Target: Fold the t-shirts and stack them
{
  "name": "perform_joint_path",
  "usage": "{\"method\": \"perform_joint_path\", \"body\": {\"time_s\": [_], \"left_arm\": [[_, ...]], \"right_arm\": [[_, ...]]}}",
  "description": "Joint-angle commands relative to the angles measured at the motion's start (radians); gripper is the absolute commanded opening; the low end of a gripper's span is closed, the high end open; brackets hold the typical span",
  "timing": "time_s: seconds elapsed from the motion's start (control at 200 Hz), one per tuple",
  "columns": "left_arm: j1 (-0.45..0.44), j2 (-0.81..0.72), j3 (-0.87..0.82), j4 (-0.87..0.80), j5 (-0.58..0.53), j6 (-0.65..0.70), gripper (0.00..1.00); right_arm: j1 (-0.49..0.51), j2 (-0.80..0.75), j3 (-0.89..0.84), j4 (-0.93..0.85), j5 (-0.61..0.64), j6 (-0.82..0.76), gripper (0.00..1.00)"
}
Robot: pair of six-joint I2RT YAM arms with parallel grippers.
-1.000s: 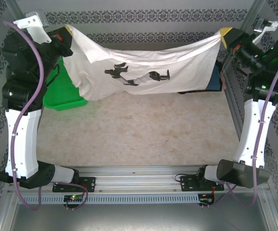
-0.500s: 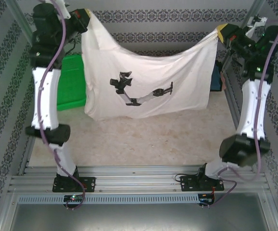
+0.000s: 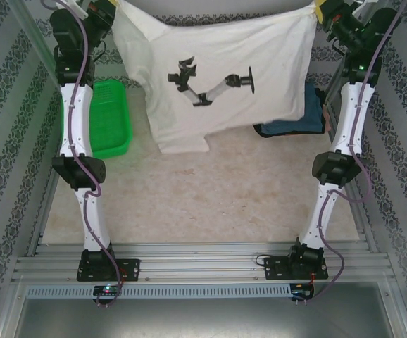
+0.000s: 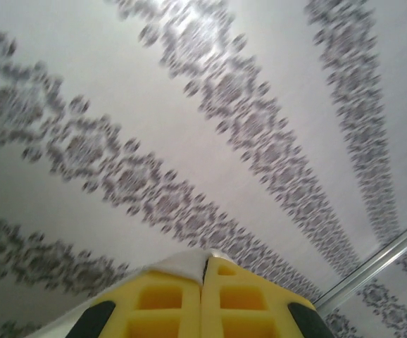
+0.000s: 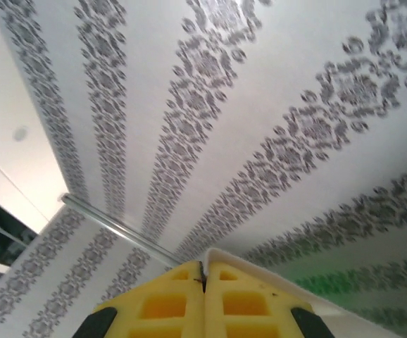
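Top external, green basket (image 3: 122,116) (left), white t-shirt (image 3: 217,113) aloft

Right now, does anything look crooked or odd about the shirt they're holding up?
Slightly. The white shirt hangs lopsided between the left gripper and right gripper: its lower edge droops further on the left, and its print sits tilted. A teal shirt lies folded at right.

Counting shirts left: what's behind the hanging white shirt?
A dark blue shirt peeks out at the white shirt's lower right edge. Its remainder, and anything else there, is covered.
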Motion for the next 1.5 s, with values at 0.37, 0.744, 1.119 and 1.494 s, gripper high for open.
{"method": "perform_joint_path", "body": {"time_s": [0.37,0.744,1.119,1.494], "left_arm": [[0.102,-0.166,-0.047,0.312,0.213,-0.034,0.0],[0.068,-0.862,-1.533,0.412,0.222,0.044,0.0],[0.067,-1.509,-2.243,-0.176,0.065,0.186,0.0],[0.059,-1.7,-2.307,-0.673,-0.197,0.078,0.0]], "right_arm": [[-0.137,-0.076,-0.175,0.458,-0.081,0.255,0.0],[-0.074,-0.731,-1.539,-0.014,-0.207,-0.474,0.0],[-0.107,-1.004,-2.153,-0.494,-0.076,-0.887,0.0],[-0.167,-1.08,-2.319,-0.704,0.099,-0.909,0.0]]}}
